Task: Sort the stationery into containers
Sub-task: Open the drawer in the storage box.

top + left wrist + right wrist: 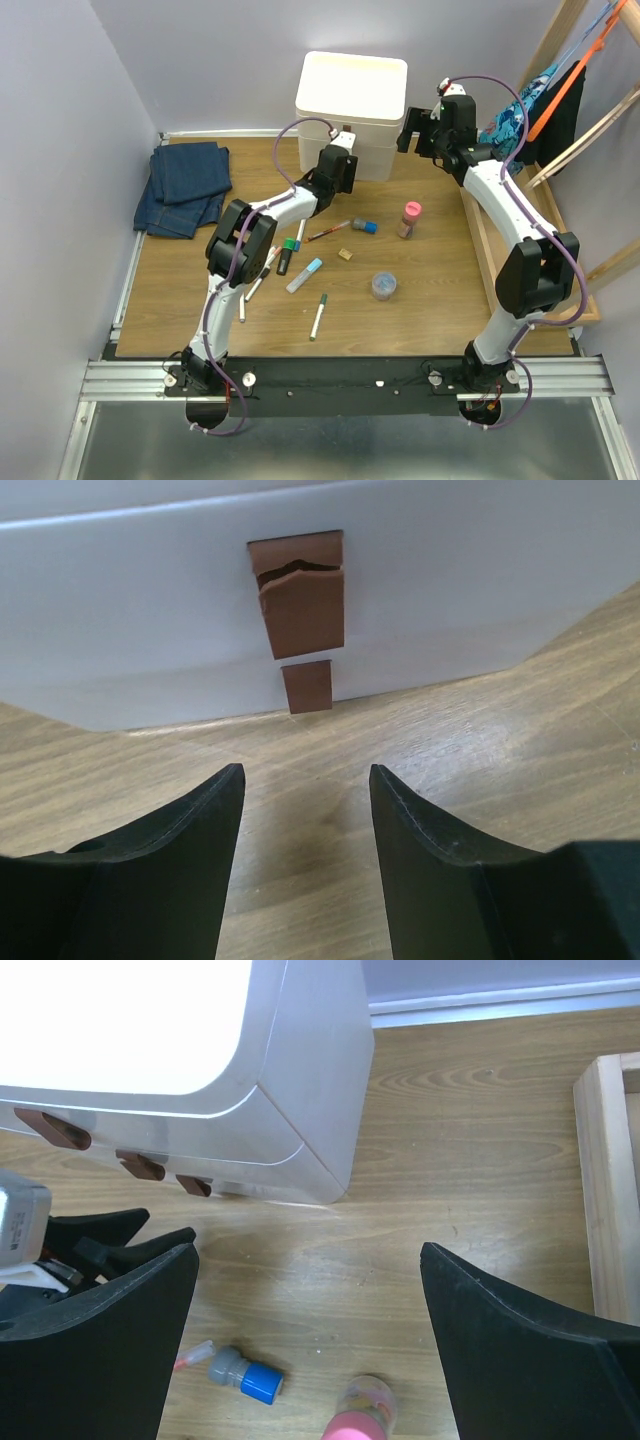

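Cabinet (350, 110) ahead, left claw (305, 780) apart before handles (302, 605), right claw (308, 1255) wide apart, jeans (185, 185) aside.

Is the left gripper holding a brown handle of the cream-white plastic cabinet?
No, the left gripper is open, short of the brown handle.

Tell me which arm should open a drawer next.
Left, probably. The left end effector, open, faces the brown handle on the cabinet front, close and centred. The right end effector, also open, hovers high beside the cabinet's corner.

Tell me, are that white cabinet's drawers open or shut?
Shut: the cabinet front is flush, its brown handles lined up, nothing pulled out.
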Robot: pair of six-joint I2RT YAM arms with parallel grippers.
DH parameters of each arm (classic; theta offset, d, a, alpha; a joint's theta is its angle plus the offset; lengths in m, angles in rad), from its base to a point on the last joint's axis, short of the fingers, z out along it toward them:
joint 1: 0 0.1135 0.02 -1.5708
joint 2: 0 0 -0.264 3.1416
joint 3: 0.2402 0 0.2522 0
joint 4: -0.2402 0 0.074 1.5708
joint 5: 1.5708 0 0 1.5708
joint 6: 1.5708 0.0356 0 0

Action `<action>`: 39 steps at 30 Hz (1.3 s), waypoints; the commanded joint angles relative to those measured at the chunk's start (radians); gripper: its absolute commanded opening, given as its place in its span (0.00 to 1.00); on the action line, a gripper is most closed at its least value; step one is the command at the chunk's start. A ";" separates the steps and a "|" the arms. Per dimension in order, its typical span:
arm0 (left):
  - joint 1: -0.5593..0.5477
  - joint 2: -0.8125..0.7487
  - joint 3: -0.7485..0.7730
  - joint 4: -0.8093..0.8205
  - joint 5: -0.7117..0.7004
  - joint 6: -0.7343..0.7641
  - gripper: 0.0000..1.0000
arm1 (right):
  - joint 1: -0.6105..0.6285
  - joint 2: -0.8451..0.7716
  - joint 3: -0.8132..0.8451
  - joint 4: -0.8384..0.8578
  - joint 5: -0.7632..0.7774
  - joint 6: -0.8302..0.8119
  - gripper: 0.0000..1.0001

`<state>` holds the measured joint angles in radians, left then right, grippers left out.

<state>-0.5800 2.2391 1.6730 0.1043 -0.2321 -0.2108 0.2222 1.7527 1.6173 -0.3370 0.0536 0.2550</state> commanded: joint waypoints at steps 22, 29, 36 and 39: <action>0.074 -0.119 -0.179 0.014 0.339 0.958 0.62 | -0.004 -0.102 -0.174 0.145 -0.020 -0.022 1.00; 0.138 -0.047 0.041 -0.168 0.523 0.695 0.56 | -0.004 -0.111 -0.191 0.151 -0.012 0.006 1.00; 0.157 -0.090 -0.134 0.082 0.686 0.216 0.49 | -0.006 -0.093 -0.227 0.147 -0.029 0.020 0.97; 0.144 -0.095 -0.199 0.210 0.692 0.067 0.47 | -0.006 -0.085 -0.241 0.150 -0.047 0.027 0.96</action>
<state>-0.4160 2.1494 1.5848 0.1329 0.3485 0.1768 0.2218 1.6650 1.4006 -0.2031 0.0368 0.2581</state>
